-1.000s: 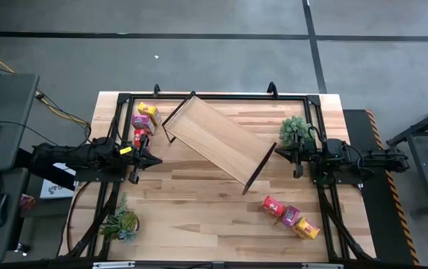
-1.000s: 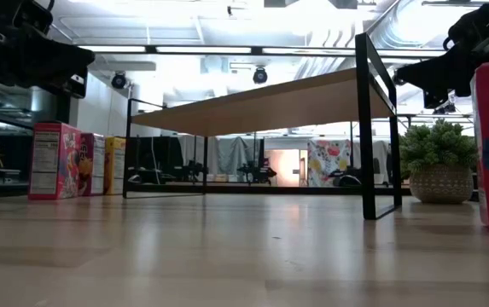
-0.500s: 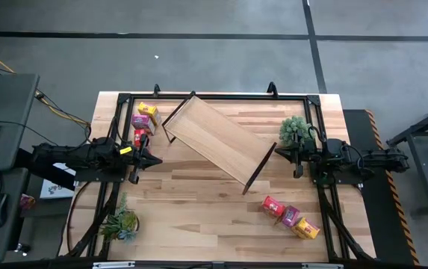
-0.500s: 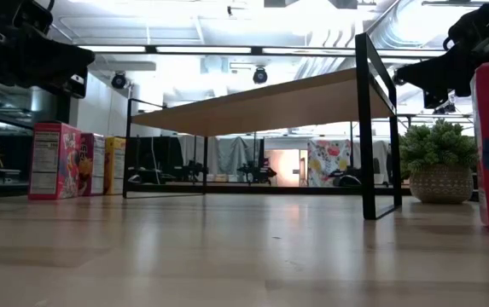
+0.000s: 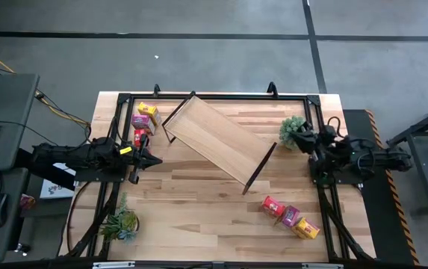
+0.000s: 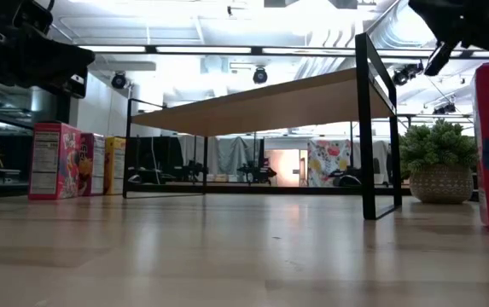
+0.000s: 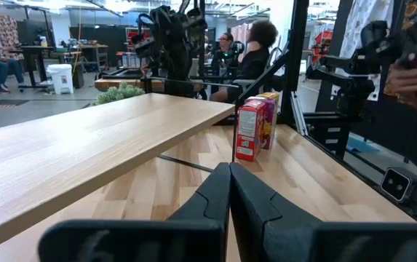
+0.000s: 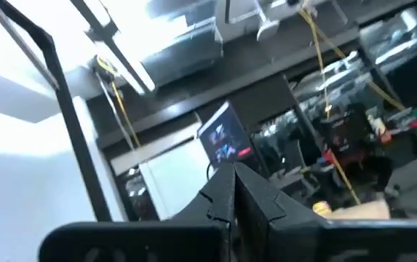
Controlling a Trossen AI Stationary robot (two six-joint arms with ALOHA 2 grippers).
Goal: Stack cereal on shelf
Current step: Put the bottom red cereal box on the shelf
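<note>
Wooden surface [image 5: 199, 202], shelf [image 5: 217, 139] at centre, long axis diagonal from far-left to near-right.
Three cereal boxes [image 5: 143, 122] upright in a row by the shelf's far-left end; three more [image 5: 290, 216] near-right, print unreadable. Left gripper [image 5: 154, 160] and right gripper [image 5: 308, 140] both closed, empty, at opposite edges.

potted plant [image 5: 293, 128], second plant [image 5: 121, 222], tabletop [image 5: 199, 202]
</note>
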